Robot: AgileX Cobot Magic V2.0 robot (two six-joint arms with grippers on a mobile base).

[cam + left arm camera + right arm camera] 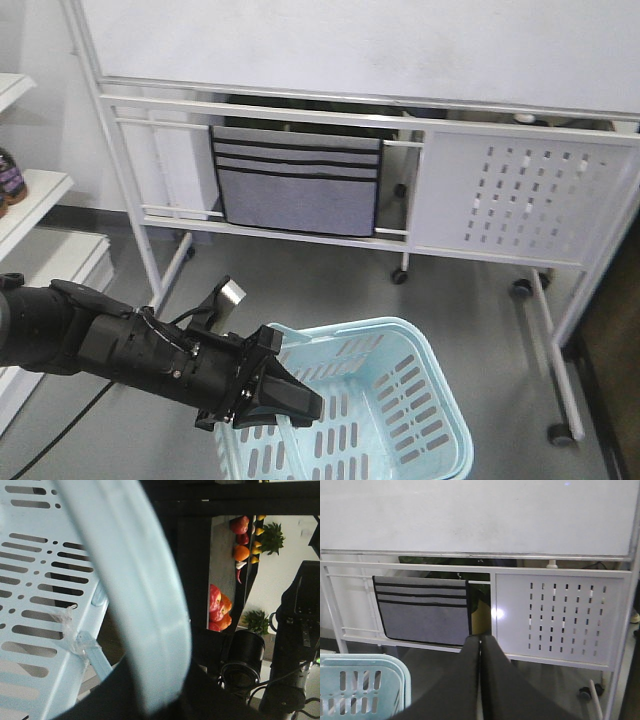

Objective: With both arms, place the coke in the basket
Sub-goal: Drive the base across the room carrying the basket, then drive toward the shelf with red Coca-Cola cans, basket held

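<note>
On the left, the left arm (110,345) lay low and black across the front view. The left gripper (305,403) sat at the near-left rim of the basket (410,385), which hung above the grey floor (450,290) in front of the whiteboard stand (300,112). From the front I saw only its fingers drawn into a narrow wedge over the rim. The left wrist view told more: the pale blue handle (145,605) swept across close to the lens and ran down into the gripper's dark bulk, so the jaws looked clamped on it. That view alone caught a shelf of coloured fruit (219,611) behind.

Further right, only the right wrist view showed the right gripper (480,652). Its two fingers were pressed flat together with nothing between them. They pointed at the stand's grey fabric pocket (422,612) and perforated white panel (560,615), with a corner of the basket near on the left.
</note>
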